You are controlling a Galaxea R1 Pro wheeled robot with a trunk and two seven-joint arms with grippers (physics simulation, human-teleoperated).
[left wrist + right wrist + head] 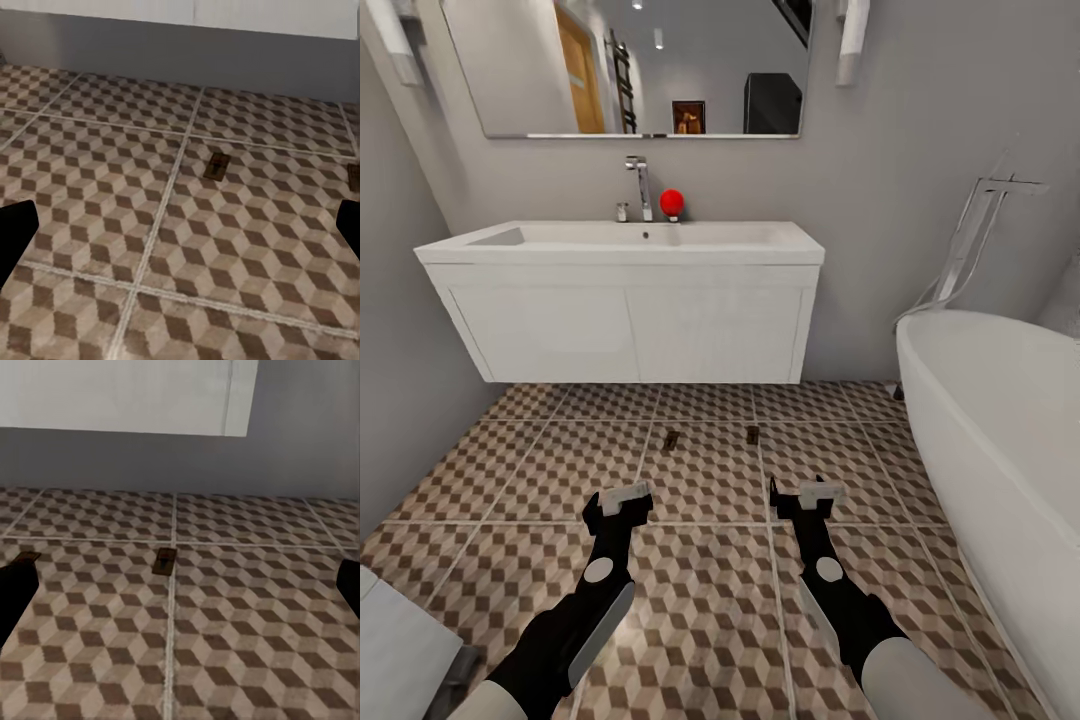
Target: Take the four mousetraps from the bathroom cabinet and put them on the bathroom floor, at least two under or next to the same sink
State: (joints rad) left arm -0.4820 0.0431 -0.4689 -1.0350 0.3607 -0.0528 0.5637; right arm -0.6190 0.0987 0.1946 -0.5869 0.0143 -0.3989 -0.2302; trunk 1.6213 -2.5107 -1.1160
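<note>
So the robot is parked facing the bathroom sink (620, 238), the wide white basin with a chrome tap (639, 186) and a little red ball (672, 202) sitting on the back edge, mirror (630, 65) above it. Two mousetraps are lying flat on the bathroom floor (700, 600) just in front of the wall-hung vanity, near its front edge rather than under it: the left mousetrap (671, 439) and the right mousetrap (753, 434), side by side but apart, each on a patterned tile. Both arms hang low over the tiles short of the traps. The left gripper (622, 497) has its fingers spread wide with nothing between them, and the right gripper (815, 493) looks the same, open and empty. The white bathtub (1000, 440) runs along the right side, with its floor-standing tap (980, 230) behind it
</note>
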